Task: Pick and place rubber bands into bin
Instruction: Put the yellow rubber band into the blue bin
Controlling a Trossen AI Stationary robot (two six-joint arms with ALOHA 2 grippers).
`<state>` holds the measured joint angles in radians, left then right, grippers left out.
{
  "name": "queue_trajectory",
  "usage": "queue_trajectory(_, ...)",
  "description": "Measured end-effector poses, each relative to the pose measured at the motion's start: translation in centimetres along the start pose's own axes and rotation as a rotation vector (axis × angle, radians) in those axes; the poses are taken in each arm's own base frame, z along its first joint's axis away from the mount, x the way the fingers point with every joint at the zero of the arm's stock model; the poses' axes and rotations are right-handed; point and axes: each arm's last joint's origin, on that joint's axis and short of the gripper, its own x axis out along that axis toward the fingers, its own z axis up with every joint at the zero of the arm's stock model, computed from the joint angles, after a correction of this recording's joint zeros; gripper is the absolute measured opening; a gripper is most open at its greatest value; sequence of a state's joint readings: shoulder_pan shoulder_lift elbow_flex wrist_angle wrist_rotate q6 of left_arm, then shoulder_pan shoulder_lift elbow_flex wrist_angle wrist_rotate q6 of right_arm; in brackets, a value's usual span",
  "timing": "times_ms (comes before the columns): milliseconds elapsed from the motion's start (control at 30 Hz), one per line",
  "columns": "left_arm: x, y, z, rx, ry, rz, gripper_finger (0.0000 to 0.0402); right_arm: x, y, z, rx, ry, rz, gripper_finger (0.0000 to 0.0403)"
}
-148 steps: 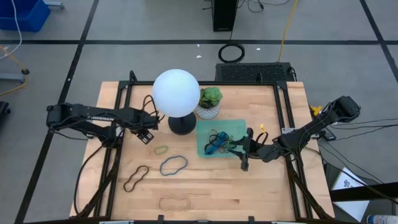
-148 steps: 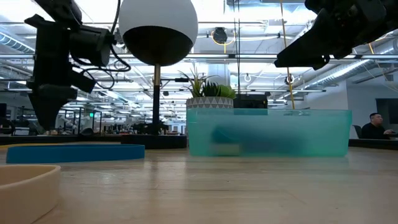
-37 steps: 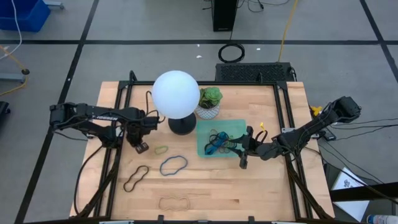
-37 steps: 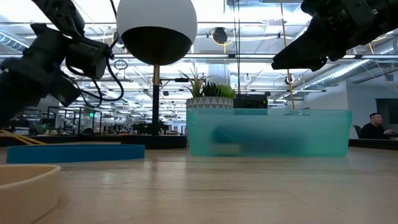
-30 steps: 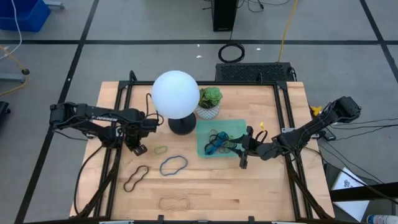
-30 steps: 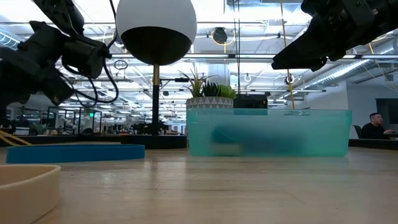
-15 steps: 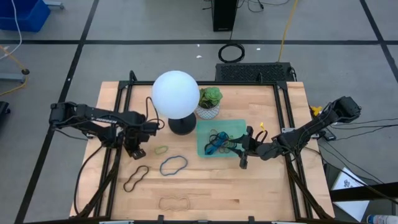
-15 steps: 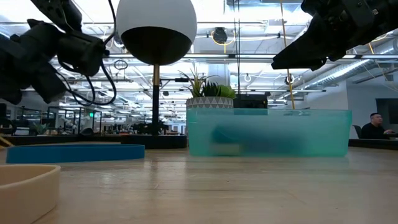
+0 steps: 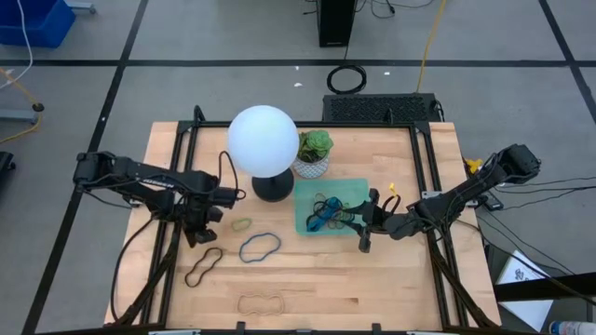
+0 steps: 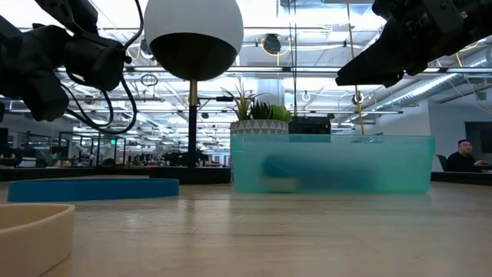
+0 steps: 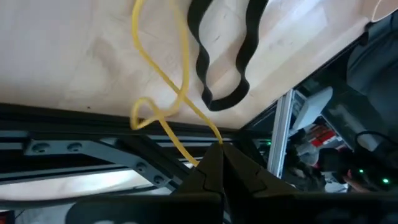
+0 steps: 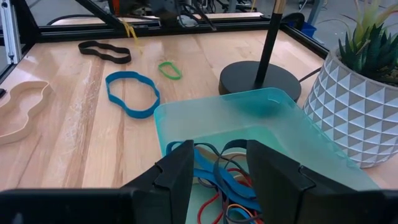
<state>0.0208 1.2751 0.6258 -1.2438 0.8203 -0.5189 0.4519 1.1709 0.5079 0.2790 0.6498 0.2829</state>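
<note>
Your left gripper [image 9: 197,230] is clamped on a yellow rubber band [image 11: 163,93] at the counter's [image 9: 391,279] nine o'clock; your right gripper [image 9: 365,223], fingers apart, hovers at the bin's [image 9: 304,226] three o'clock edge.

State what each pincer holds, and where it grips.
Left pincer pinches a thin yellow rubber band at one end; right pincer is open over the bin, holding nothing.

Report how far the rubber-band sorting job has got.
Done: several bands lie in the bin. In hand: the left gripper pinches a yellow band; the right gripper hovers open at the bin. Left: blue band, black band, green band, tan band.
</note>
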Motion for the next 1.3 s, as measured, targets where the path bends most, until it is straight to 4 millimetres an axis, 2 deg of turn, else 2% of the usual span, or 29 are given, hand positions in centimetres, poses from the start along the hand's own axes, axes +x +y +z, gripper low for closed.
queue_trajectory(267, 0.9, -0.8, -0.6, -0.030, 0.068, -0.005, 0.0000, 0.0, 0.0, 0.0, -0.015, 0.000, -0.001, 0.0142)
queue_trajectory(533, 1.9, -1.8, -0.5, 0.051, 0.051, -0.002, 0.0000, 0.0, 0.0, 0.0, -0.019, -0.001, -0.002, 0.0142)
queue_trajectory(900, 2.6, -6.5, 1.6, 0.516, -0.226, -0.180, 0.0000, 0.0, 0.0, 0.0, -0.015, -0.001, -0.002, 0.0142)
queue_trajectory(1167, 2.4, -11.0, 1.0, 0.926, -0.452, -0.377, 0.0000, 0.0, 0.0, 0.0, -0.015, -0.001, -0.002, 0.0142)
queue_trajectory(1300, 1.9, -12.7, 0.3, 1.135, -0.573, -0.459, 0.0000, 0.0, 0.0, 0.0, -0.015, -0.001, -0.003, 0.0142)
